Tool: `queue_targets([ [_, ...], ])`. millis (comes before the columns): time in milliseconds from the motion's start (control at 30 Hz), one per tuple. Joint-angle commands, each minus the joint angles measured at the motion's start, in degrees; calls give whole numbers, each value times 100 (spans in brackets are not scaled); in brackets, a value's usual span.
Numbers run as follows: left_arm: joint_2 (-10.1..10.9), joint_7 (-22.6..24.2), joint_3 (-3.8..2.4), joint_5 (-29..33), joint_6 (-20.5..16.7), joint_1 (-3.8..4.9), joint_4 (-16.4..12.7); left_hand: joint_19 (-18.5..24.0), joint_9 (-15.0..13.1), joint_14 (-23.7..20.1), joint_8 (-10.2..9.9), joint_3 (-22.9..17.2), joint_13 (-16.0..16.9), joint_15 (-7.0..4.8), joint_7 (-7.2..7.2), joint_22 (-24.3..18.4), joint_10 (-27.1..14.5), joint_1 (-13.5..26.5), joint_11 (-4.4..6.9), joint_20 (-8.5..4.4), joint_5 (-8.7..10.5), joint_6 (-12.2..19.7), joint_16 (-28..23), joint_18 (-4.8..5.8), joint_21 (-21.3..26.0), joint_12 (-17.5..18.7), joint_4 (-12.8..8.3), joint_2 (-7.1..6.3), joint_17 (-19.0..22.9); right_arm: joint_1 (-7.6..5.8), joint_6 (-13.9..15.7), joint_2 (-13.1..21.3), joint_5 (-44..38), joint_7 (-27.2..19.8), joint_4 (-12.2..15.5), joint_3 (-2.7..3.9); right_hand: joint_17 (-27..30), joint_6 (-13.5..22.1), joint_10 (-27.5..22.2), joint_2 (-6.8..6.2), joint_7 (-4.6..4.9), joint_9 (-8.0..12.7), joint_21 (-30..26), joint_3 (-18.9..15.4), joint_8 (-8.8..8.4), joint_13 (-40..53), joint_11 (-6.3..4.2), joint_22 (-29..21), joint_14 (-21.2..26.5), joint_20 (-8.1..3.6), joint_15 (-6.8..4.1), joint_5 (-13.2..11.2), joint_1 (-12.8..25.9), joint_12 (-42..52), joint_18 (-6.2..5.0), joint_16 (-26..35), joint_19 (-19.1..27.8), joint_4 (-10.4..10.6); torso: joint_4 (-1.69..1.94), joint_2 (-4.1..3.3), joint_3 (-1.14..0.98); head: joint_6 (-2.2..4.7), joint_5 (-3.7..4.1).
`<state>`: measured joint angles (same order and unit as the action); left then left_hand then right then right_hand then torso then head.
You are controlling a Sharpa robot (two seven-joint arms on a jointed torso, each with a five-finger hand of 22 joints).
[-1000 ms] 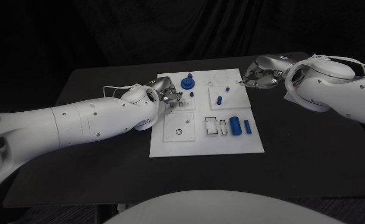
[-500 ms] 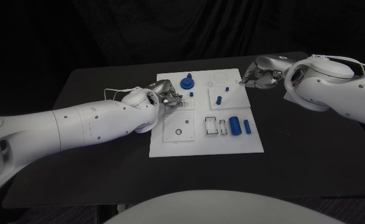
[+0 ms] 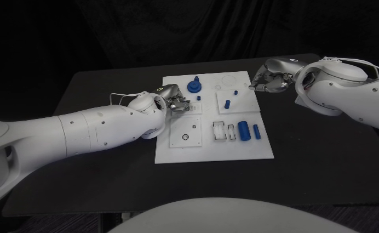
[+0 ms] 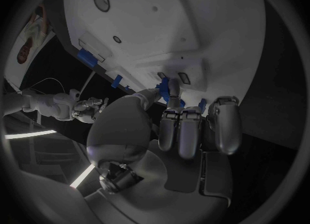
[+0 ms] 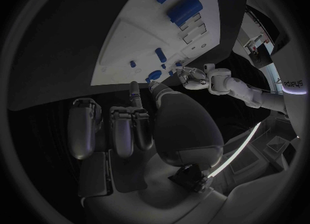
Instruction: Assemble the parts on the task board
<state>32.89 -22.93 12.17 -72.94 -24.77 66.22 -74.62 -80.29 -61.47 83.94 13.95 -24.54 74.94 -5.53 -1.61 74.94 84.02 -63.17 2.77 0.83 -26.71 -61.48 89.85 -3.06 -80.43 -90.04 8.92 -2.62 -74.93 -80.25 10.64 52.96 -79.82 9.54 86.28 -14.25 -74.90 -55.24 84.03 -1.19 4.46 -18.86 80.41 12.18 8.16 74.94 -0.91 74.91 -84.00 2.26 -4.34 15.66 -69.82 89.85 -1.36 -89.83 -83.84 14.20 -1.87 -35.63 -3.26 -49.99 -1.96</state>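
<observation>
The white task board lies in the middle of the black table. My left hand hovers over the board's left side and pinches a small blue part just above a pair of small slots. My right hand stays at the board's far right corner with its fingers curled; nothing seems pinched at its fingertips. On the board stand a blue knob, a short blue peg and a small upright pin. A thick blue cylinder lies beside a slimmer one.
Two white blocks sit in the board's near right section, left of the cylinders. A square recess with a small ring is on the near left. Bare black table surrounds the board on all sides.
My left hand has shifted slightly towards the near side over the board's left section, still holding its blue part. The right hand has not moved.
</observation>
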Motion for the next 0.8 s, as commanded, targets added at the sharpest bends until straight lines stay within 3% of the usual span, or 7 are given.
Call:
queue_targets([
  [33, -24, 75, 2, -28, 79, -33, 26, -19, 4, 606, -27, -18, 1506, -42, 105, 358, 598, 12, 57, -15, 16, -134, 15, -61, 25, 4, 8, 60, -1507, 11, -57, 5, -7, 129, 1, 4, -1510, -43, 597, -6, 3, -9, -27, 4, -36, 1506, 35, 1173, -600, 38, 49, 7, -44, 15, -115, -17, -84, -25, 1, 1, -4, -1, 4],
  [367, -60, 77, 2, -28, 116, -59, 86, -7, 3, 606, -34, -16, 1506, -43, 106, 341, 598, 24, 58, -18, 38, -141, 15, -66, 43, 4, 19, 64, -1507, 11, -97, 6, -6, 148, 3, 4, -1510, -47, 597, -3, 3, -10, -47, 9, -38, 1506, 35, 1166, -600, 37, 47, 6, -56, 15, -119, -17, -75, -37, -1, 2, -2, -1, 5],
  [800, -59, 30, 2, -28, 250, -81, 70, 10, 4, 606, -89, 29, 1506, -47, 108, 311, 598, 82, 59, -25, 246, -161, 15, -73, 92, 4, 62, 46, -1507, 11, -156, 14, 79, 181, 7, 4, -1510, -54, 597, -3, 4, -12, -80, 18, -42, 1506, 35, 1155, -600, 35, 46, 6, -80, 15, -127, -17, -59, -60, 0, 3, 0, -1, 6],
])
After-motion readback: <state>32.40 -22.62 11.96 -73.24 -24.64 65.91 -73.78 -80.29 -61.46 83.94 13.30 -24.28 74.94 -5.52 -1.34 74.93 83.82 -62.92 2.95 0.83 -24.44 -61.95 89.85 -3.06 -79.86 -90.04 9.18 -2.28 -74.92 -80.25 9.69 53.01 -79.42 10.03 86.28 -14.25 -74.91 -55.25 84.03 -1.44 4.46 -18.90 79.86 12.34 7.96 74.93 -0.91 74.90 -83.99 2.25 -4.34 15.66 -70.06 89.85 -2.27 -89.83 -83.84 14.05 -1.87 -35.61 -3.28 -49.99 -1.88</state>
